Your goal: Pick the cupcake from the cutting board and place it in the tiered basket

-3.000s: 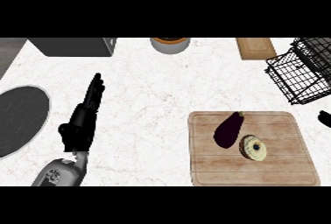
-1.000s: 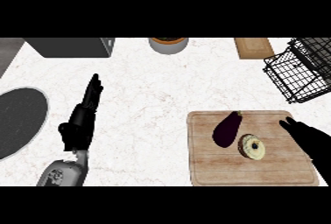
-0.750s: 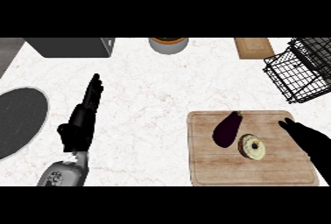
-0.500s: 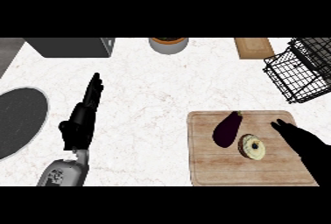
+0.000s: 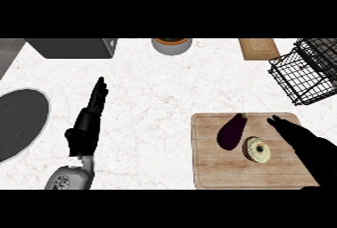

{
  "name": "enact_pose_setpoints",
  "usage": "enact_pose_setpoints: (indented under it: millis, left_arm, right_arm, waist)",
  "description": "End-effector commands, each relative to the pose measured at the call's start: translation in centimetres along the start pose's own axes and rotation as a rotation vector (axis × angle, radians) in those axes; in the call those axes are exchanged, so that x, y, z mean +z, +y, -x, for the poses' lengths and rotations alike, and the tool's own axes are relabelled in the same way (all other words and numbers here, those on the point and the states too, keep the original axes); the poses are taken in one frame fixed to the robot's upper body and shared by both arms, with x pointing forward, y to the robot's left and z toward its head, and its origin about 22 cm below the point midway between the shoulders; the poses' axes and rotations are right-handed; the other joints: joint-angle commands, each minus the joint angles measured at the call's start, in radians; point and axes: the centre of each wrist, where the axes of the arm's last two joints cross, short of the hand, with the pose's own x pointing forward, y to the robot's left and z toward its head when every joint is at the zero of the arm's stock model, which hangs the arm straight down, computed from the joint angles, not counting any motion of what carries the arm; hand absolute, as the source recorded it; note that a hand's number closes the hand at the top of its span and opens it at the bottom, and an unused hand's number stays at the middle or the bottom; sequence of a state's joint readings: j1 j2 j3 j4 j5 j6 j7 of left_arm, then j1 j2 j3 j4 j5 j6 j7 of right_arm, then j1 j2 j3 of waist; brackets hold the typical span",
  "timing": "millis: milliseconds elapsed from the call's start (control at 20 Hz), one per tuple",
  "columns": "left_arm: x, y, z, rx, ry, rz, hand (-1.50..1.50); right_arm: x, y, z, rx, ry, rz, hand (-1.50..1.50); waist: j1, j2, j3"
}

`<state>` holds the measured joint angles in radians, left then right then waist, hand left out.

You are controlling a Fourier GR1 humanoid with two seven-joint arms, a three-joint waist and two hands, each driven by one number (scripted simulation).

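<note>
At 9 o'clock on the counter (image 5: 164,89) the left hand (image 5: 87,122) rests with its fingers straight and held together, pointing up. On the cutting board (image 5: 214,171) at 4 o'clock, a dark eggplant (image 5: 230,132) lies just left of the cupcake (image 5: 256,149). The right hand (image 5: 302,142) hovers just beside the cupcake on its right, fingers extended and holding nothing.

To grasp well, that hand should probably come down over the cupcake with thumb and fingers spread either side, keeping clear of the eggplant. The cupcake looks small and round, pale cream with a darker centre, seen from above. The tiered basket (image 5: 306,71), black wire, stands at 2 o'clock.
</note>
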<state>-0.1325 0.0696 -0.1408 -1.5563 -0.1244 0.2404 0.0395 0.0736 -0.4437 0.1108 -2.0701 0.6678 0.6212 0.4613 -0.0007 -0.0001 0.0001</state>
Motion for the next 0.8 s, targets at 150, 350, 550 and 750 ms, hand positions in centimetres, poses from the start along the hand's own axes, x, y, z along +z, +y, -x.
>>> enact_pose_setpoints:
  millis: [150,350,550,750]
  left_arm:
    - [-1.5,0.1,0.6,0.002,0.007,0.006,0.0]
    - [0.1,1.1,0.6,-0.011,-0.005,0.006,0.0]
    - [1.1,1.0,-1.5,-0.003,-0.002,0.022,0.0]
    - [-0.6,0.1,-0.7,0.01,0.003,-0.003,0.0]
  right_arm:
    - [-1.4,2.3,-0.1,0.004,0.007,-0.046,-1.5]
    - [-1.9,2.2,0.3,0.003,0.021,-0.056,-1.5]
    - [-2.1,1.2,-0.8,-0.005,0.012,-0.04,-1.5]
    - [-3.4,1.7,-0.5,-0.01,0.028,-0.043,-1.5]
  waist:
    - [-0.002,0.001,0.0]
    - [0.0,0.0,0.0]
    - [0.001,-0.001,0.0]
    - [0.0,0.0,0.0]
